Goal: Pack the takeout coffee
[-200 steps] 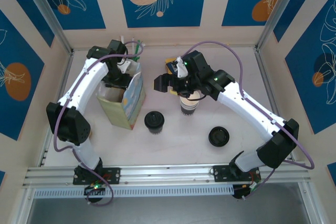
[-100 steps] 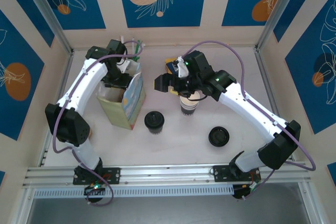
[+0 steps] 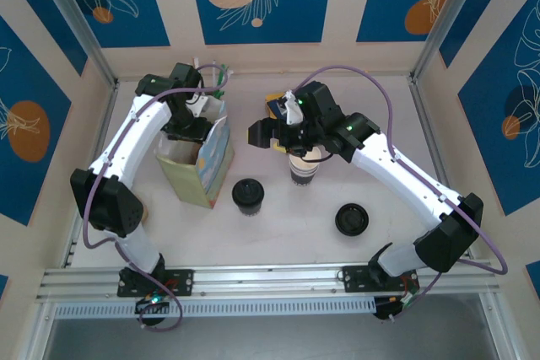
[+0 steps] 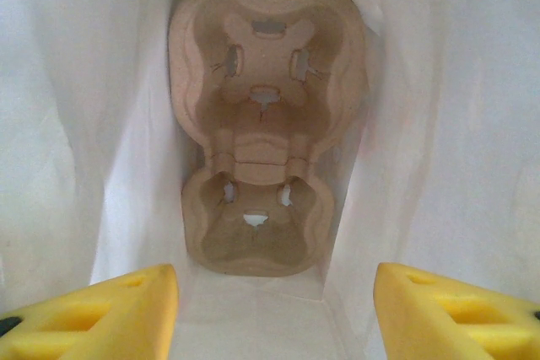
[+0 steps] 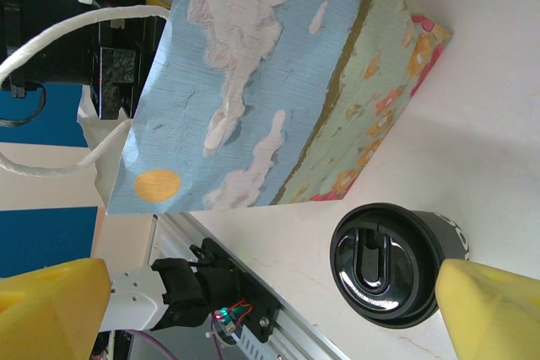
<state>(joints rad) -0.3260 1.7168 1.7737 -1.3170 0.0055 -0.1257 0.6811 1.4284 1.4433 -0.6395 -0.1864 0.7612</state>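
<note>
From above, finds the takeout coffee (image 3: 248, 194) upright on the white table (image 3: 287, 238), black lid on, just to the right of the paper bag (image 3: 196, 170) and apart from it, nearer the front rail than either gripper. Sees the left gripper (image 3: 191, 128) lowered into the open mouth of the bag. In the left wrist view, has that gripper (image 4: 274, 318) released and empty, its yellow fingers (image 4: 101, 314) spread with only the bag's white inside between them. Notes a pulp cup carrier (image 4: 263, 124) lying flat on the bag's floor, two wells facing up. Sees the right gripper (image 3: 268, 137) above the table between the bag and a lidless striped cup (image 3: 304, 170), the cup partly tucked under the right arm. In the right wrist view, has this gripper (image 5: 270, 318) released too, yellow fingertips (image 5: 51, 309) set wide with nothing clasped. Catches the coffee (image 5: 384, 263) there below the gap, close to the right-hand fingertip, untouched, with the bag's painted side (image 5: 278, 90) beyond it. Spots a loose black lid (image 3: 351, 219) on the table to the right of the coffee, well apart from it
</note>
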